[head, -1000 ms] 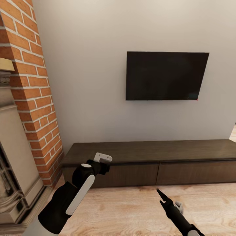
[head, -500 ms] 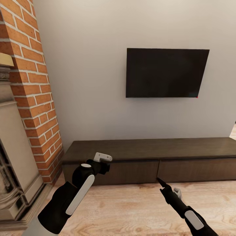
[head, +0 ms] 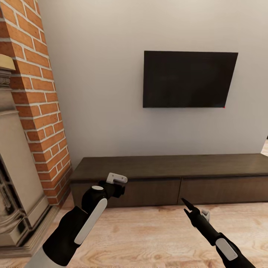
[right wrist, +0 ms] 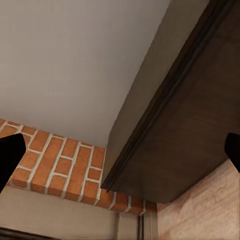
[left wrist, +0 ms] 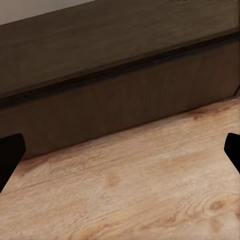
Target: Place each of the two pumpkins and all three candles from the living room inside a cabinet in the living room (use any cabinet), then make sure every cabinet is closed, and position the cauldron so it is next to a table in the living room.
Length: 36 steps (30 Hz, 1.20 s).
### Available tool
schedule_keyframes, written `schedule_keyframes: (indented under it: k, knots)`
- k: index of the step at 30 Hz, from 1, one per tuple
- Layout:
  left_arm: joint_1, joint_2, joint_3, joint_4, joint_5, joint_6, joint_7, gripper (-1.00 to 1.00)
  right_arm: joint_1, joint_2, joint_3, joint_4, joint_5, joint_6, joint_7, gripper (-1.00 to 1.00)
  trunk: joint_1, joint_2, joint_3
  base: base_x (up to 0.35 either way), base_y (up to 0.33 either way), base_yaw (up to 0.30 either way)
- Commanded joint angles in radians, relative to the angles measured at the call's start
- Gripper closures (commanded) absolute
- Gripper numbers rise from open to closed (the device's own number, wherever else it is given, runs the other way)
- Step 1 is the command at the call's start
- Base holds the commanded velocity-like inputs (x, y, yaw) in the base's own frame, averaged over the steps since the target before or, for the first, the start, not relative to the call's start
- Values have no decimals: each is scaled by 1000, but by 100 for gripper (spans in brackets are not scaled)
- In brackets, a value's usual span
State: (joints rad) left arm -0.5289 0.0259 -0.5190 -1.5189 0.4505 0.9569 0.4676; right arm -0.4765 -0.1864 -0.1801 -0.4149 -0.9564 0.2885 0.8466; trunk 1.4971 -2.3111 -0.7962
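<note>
Both grippers were spread wide and held nothing: the left gripper (head: 118, 184) hung before the cabinet (head: 167, 180), the right gripper (head: 188, 207) over the wooden floor (head: 149, 234). The cabinet stood shut against the wall, beneath a dark television (head: 190, 79). No writing was legible.

Even, soft light is filling the room with no glare. A faint shadow is lying under the cabinet (head: 167, 178) top's overhang. Wrist pictures are looking softer, the wood floor (left wrist: 150, 190) grain slightly smeared. The television (head: 188, 79) is staying flat black.
</note>
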Motion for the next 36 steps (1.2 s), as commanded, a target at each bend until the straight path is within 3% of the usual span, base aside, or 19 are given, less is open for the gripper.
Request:
schedule_keyframes:
  k: [1,5,11,27,36]
  knots:
    - [-1,1,-3,-4,10,2,12,-100,-1,-3,-1,1,-8,10,14,-100,4,-8,-4,0,0,0]
    - [-1,0,-3,-9,9,2,16,-100,-1,-12,-2,9,-9,11,30,-100,19,-36,-17,0,0,0]
    - [0,-1,-3,-10,10,-19,14,-100,-1,-33,-5,49,-10,80,36,-100,42,-78,-36,0,0,0]
    - [0,-1,-4,-45,13,-41,4,-100,-1,-42,-11,61,-12,101,31,-100,103,-189,-86,0,0,0]
    - [1,-2,-5,-53,13,-42,5,-100,-1,-42,-32,84,-22,101,33,-100,107,-191,-121,0,0,0]
